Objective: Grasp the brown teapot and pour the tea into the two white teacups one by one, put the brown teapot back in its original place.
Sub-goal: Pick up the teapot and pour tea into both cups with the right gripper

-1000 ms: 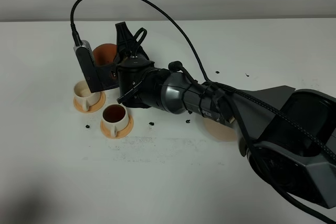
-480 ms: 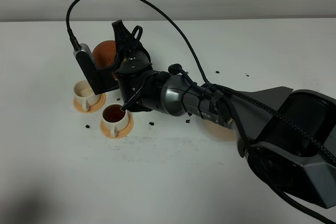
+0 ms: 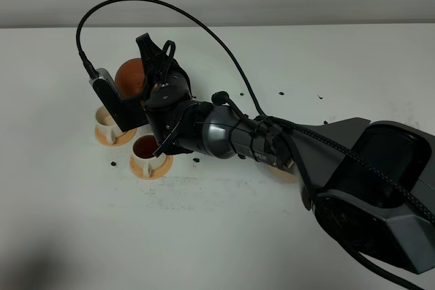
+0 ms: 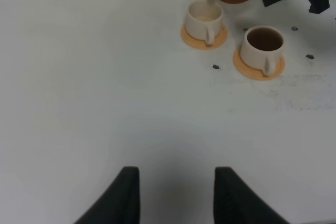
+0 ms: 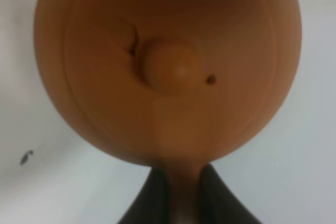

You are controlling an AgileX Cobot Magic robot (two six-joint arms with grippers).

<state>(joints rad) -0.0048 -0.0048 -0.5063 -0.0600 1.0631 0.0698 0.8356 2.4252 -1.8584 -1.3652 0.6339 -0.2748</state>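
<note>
My right gripper [image 3: 148, 66] reaches across to the left and is shut on the loop handle of the brown teapot [image 3: 129, 73], held in the air. In the right wrist view the teapot [image 5: 168, 66] fills the frame, lid knob facing the camera, fingers [image 5: 152, 198] clamped on the handle. Its spout hangs over the left white teacup [image 4: 205, 17], whose inside looks pale. The other teacup [image 4: 263, 45] holds dark tea [image 3: 146, 146]. Both stand on orange saucers [image 4: 257, 69]. The left cup [image 3: 105, 119] is partly hidden by the wrist camera. My left gripper [image 4: 176, 192] is open and empty, well short of the cups.
The pale beige dish [image 3: 284, 169] lies mostly hidden under the right forearm, right of the cups. Small black specks [image 4: 216, 66] dot the white table around the saucers. The right arm's black cable [image 3: 204, 18] arcs over the back of the table.
My right gripper has carried the teapot a little to the left and toward the left cup, tilting it further. The cups and the left gripper have not moved.
</note>
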